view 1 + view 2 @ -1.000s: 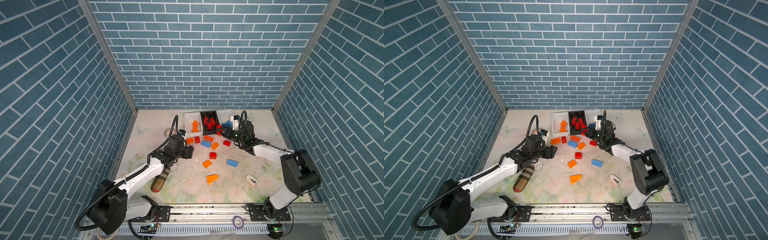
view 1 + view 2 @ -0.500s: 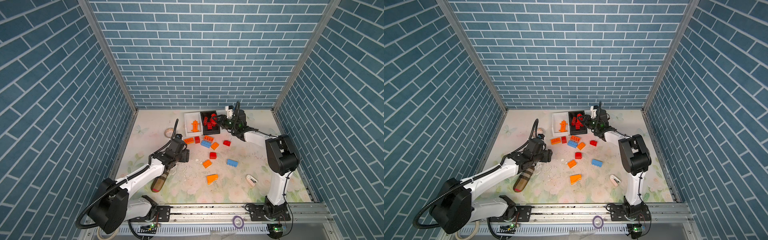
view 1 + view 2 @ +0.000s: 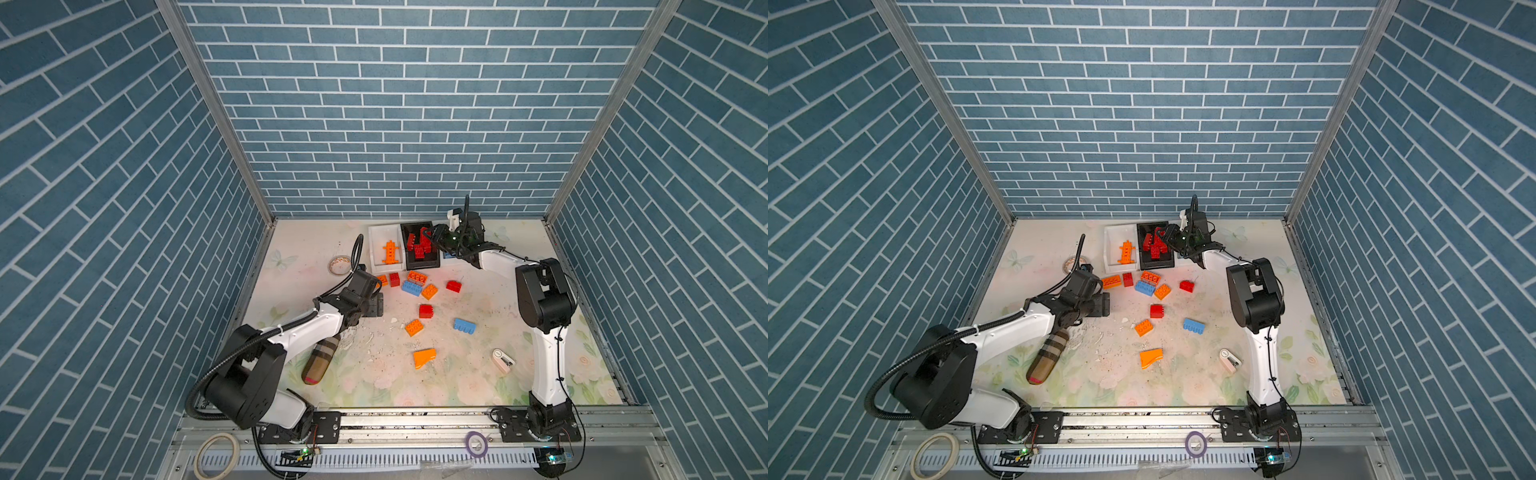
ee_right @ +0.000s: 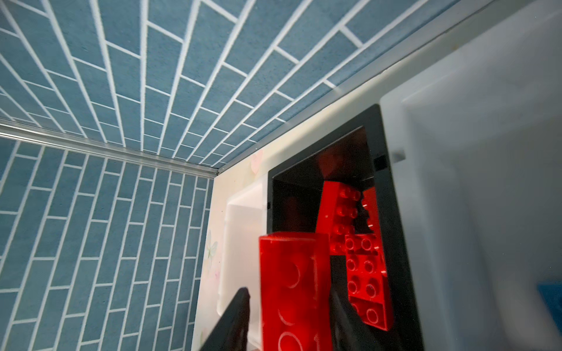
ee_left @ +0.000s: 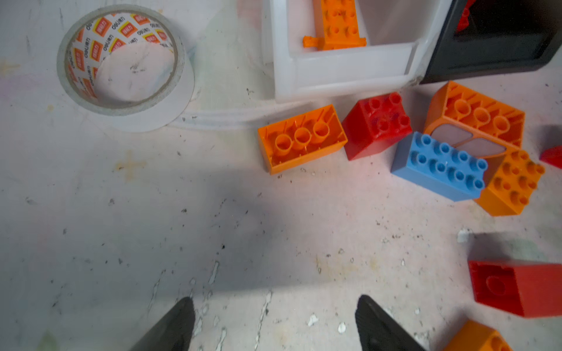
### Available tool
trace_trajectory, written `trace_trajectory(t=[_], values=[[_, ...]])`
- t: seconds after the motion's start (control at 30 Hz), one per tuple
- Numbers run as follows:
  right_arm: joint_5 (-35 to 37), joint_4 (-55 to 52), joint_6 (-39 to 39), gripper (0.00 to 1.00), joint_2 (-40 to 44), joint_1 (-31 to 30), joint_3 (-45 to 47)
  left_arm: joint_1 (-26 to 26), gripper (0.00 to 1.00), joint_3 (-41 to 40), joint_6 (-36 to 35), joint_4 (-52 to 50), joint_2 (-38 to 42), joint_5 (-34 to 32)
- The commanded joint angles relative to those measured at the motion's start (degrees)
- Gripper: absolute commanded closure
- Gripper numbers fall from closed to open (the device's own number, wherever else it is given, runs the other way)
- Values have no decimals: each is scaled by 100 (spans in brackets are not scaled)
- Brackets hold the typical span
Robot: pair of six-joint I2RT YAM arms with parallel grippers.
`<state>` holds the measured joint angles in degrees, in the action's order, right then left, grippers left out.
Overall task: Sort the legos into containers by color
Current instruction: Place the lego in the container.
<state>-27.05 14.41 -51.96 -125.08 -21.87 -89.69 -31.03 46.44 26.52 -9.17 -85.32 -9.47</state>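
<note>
My right gripper (image 4: 288, 291) hangs over the black container (image 3: 424, 264), which holds several red legos (image 3: 417, 247). Its jaws stand apart around a red brick (image 4: 292, 291), with a gap showing at one finger (image 4: 240, 304). A spiky orange piece (image 3: 390, 250) lies in the white container (image 3: 376, 245) beside it. Another white container (image 4: 456, 182) flanks the black one, mostly behind my right arm in both top views. My left gripper (image 5: 273, 304) is open and empty, low over the mat, short of an orange brick (image 5: 301, 138). Loose orange, red and blue legos (image 3: 412, 287) lie mid-table.
A tape roll (image 3: 340, 264) lies left of the white container. A brown plaid pouch (image 3: 320, 361) rests under my left arm. A small white gadget (image 3: 503, 361) sits near my right arm's base. An orange wedge (image 3: 424, 357) and a blue brick (image 3: 464, 325) lie toward the front.
My right gripper has swung from the loose bricks to above the black container with the red brick, and its jaws have parted. My left gripper's jaws have spread wider.
</note>
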Motion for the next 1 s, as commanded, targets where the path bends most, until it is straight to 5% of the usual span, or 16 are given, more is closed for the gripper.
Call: trace_trajectory(t=[0.0,0.97], values=[[112,-367,280,48,-79,21,-270,100,13,276,194,327,-286,-112],[334,-199,810,39,2939,16,2952,382,12,1597,416,1246,-2387,-81]])
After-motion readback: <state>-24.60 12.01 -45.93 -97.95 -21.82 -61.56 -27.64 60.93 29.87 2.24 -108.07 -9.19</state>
